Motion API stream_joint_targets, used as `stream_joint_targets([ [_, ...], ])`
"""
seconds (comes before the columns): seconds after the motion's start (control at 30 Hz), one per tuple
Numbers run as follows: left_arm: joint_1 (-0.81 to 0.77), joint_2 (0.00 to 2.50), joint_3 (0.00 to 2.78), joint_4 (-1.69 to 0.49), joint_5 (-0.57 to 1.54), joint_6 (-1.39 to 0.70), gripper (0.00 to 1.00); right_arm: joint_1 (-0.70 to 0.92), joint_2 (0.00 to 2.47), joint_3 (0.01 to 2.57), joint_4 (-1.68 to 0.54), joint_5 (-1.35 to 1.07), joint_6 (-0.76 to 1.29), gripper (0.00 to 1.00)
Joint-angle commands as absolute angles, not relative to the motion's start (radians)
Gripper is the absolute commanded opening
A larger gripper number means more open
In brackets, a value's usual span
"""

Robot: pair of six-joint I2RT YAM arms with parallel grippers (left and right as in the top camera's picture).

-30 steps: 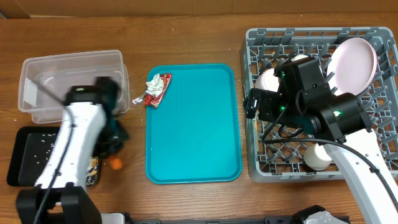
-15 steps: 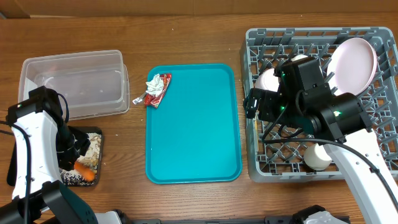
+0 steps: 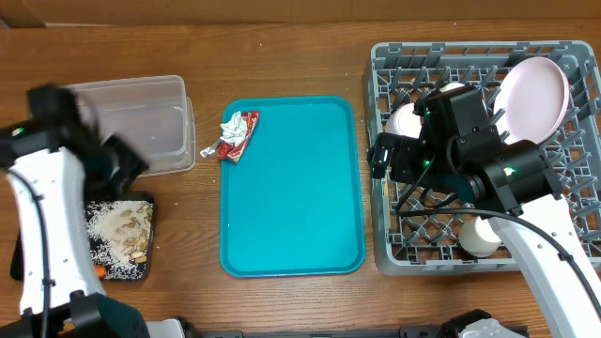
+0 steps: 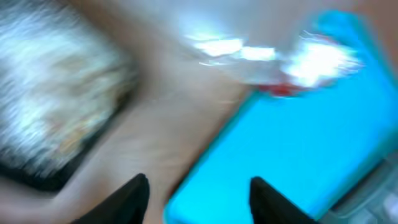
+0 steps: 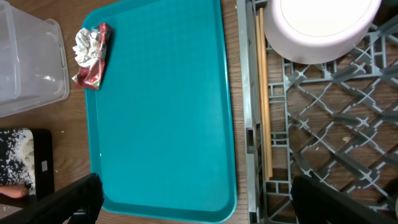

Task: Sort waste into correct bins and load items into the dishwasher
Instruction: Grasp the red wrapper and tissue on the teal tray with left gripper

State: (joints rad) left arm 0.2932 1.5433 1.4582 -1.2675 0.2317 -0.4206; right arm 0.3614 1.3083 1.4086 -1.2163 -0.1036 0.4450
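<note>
Grey plastic dish rack (image 3: 470, 49) with grid floor and upright pegs, at table right. A pale-pink large plate (image 3: 532, 94) stands on edge in its far right part; a white bowl (image 5: 323, 25) sits among the pegs near its left side, a second bowl (image 3: 454, 89) beyond it being largely hidden; a small cup (image 3: 479, 239) stands near the front edge; two wooden chopsticks (image 5: 263, 93) lie flat, side by side, along the left wall. Clear tub (image 3: 164, 86), at table left. Black tray (image 3: 143, 272), just in front of the tub, holds beige rice scraps (image 3: 122, 225); carrot (image 3: 100, 272) shows only as an orange tip at its near edge. Crumpled red-and-white wrapper (image 3: 237, 135) lies just right of the tub, outside both bins.
</note>
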Motion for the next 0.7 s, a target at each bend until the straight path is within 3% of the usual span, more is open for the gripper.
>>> stream_joint_targets([
  [0.0, 0.109, 1.547, 1.478, -1.174, 0.387, -0.216, 0.70, 0.363, 1.304, 1.427, -1.210, -0.096, 0.451, 1.00],
  [0.1, -0.070, 1.581, 1.473, -1.049, 0.300, -0.090, 0.86, 0.363, 1.304, 1.427, -1.212, -0.096, 0.451, 1.00],
  [0.23, -0.256, 1.658, 1.473, -0.893, 0.160, -0.040, 0.90, 0.363, 1.304, 1.427, -1.222, -0.096, 0.450, 1.00],
  [0.33, -0.340, 1.726, 1.473, -0.808, -0.036, -0.046, 0.87, 0.363, 1.304, 1.427, -1.226, -0.096, 0.450, 1.00],
  [0.47, -0.369, 1.821, 1.473, -0.741, -0.217, -0.139, 0.87, 0.363, 1.304, 1.427, -1.237, -0.096, 0.450, 1.00],
  [0.67, -0.318, 1.912, 1.473, -0.626, -0.213, -0.183, 0.86, 0.363, 1.304, 1.427, -1.242, -0.096, 0.450, 1.00],
])
